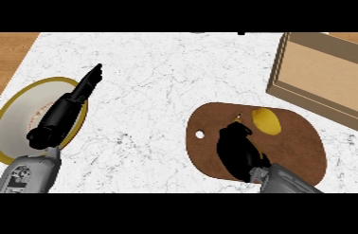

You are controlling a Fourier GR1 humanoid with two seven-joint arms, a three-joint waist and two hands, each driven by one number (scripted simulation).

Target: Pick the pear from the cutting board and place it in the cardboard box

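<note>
A: Which step is this?

B: The reach, I'd judge; the right hand (pixel 237 145) is low over the board (pixel 293 157), right over the pear, with only its stem peeking out past the fingers; a different fruit lies bare on the board's far part, toward the box (pixel 318 74); nothing is lifted yet.

A: And the hand's state?

B: Released, as far as I can see; the fingers point forward over the pear and hold nothing; whether a fingertip touches the pear I cannot tell.

A: What does the next move call for?

B: Probably a little more travel down so the fingers and thumb come to either side of the pear, then a close, a lift, and a carry up and right over the box's near wall.

A: The other arm?

B: The left hand (pixel 70 105) rests over the plate (pixel 17 110) at the left, fingers straight, holding nothing.

A: Materials?

B: The fruit beyond the pear is yellow, smooth, rounded, so it may roll under a push; the board is dark brown wood, oval, with a small hole at its left end; the box is plain tan cardboard, open-topped, straight-walled; the desk (pixel 161 72) is white marble with grey veins; the plate is pale with a yellow rim.
</note>
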